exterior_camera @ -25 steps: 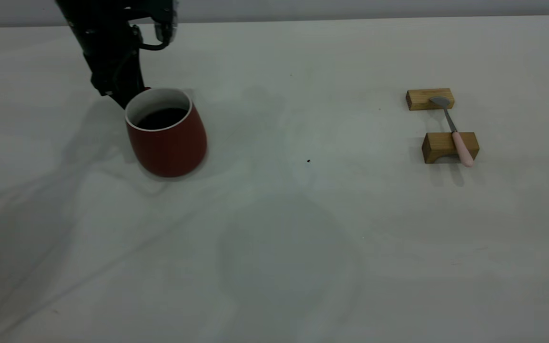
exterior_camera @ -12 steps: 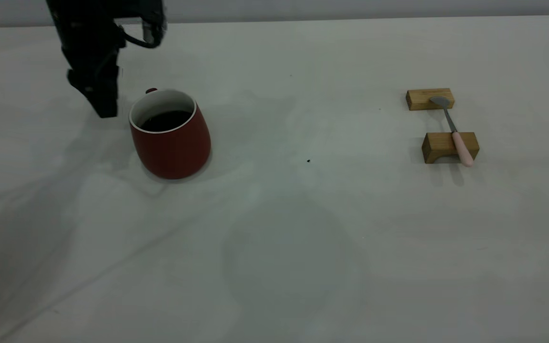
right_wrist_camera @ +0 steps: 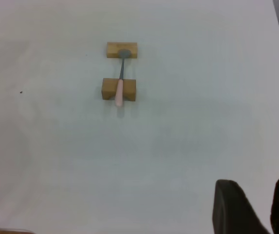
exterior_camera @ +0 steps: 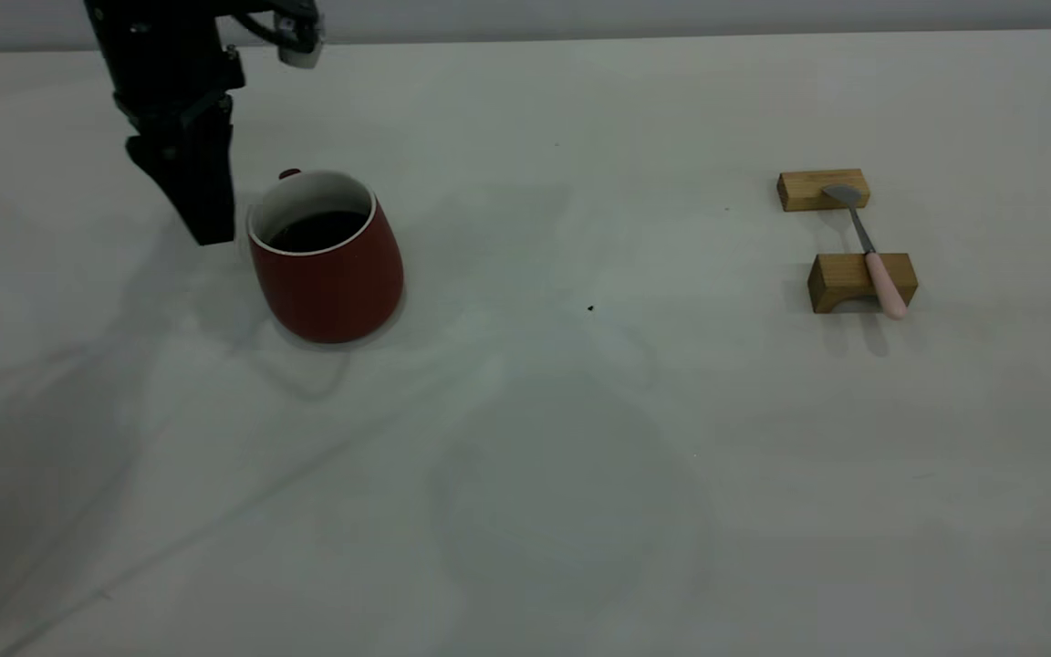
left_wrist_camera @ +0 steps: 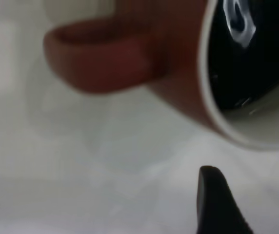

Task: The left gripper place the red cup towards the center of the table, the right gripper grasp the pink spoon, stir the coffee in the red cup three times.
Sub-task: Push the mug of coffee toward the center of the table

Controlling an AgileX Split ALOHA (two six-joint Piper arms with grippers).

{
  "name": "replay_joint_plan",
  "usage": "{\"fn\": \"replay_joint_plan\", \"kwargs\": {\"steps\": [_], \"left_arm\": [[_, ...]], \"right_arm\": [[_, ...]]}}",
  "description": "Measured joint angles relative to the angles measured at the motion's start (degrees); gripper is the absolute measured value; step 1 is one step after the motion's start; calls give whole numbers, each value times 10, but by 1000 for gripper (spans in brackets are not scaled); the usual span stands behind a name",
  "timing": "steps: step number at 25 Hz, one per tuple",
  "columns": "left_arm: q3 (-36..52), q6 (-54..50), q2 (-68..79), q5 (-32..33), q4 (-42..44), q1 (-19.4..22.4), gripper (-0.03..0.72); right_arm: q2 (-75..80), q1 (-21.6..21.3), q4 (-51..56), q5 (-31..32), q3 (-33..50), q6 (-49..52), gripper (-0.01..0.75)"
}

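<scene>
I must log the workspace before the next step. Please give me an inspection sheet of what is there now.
Surface: white table, one tiny dark speck.
Job's things: red cup upright, coffee inside; pink spoon lying across two wooden blocks.
Clutter: nothing seen.
Grippers: left gripper beside the cup, apart from it, holding nothing; right gripper far from the spoon, fingers parted, empty.
Cables: a black cable loops at the left gripper's wrist.
Surroundings: grey wall behind.

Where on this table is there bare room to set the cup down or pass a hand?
Bare: the wide stretch of table between the red cup and the two wooden blocks, marked only by a dark speck, plus the whole near side. Crowded: the far left, where the left gripper hangs beside the cup, and around the pink spoon on the blocks.
</scene>
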Motion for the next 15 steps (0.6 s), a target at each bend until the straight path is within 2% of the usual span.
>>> {"fn": "replay_joint_plan", "kwargs": {"steps": [8, 15], "left_arm": [[0, -10, 18, 0, -5, -2, 426], [0, -13, 30, -16, 5, -23, 426]], "right_arm": [[0, 0, 0, 0, 0, 0, 238], [0, 0, 0, 0, 0, 0, 238]]}}
